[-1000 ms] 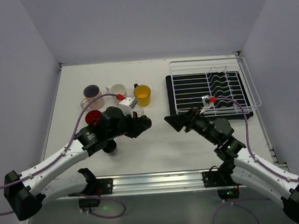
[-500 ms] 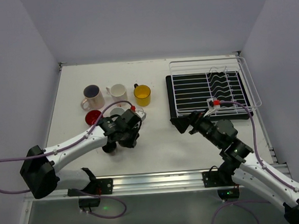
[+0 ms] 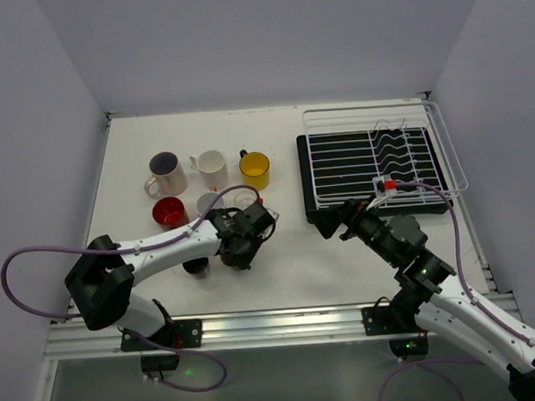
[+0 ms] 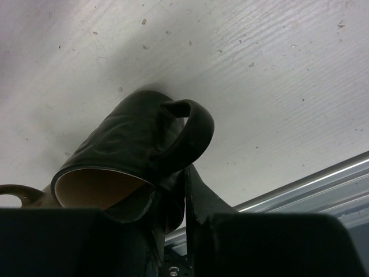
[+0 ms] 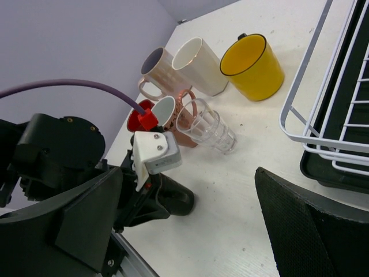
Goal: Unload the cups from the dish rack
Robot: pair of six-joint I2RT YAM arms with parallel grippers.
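My left gripper [image 3: 243, 245] is shut on the rim of a dark brown mug [image 4: 132, 150], with one finger inside the rim and one outside. The mug's base is at the table in the right wrist view [image 5: 183, 197]. A second dark cup [image 3: 196, 267] stands just left of it. Red [image 3: 168, 210], pinkish-brown [image 3: 210, 203], clear glass [image 3: 244, 199], cream [image 3: 164, 171], white [image 3: 212, 166] and yellow [image 3: 254, 169] cups stand on the table. The white dish rack [image 3: 375, 156] holds no cups. My right gripper [image 3: 329, 222] is open and empty, at the rack's near left corner.
The rack sits on a black tray [image 3: 305, 152] at the right. Its wire rim [image 5: 300, 109] shows at the right of the right wrist view. The metal rail [image 3: 276, 324] runs along the near table edge, in front of the held mug. A purple cable [image 3: 160, 240] lies along the left arm.
My left gripper has swung back and down toward the near edge with the dark mug, its arm folding in. My right gripper has drawn back slightly toward the rack.
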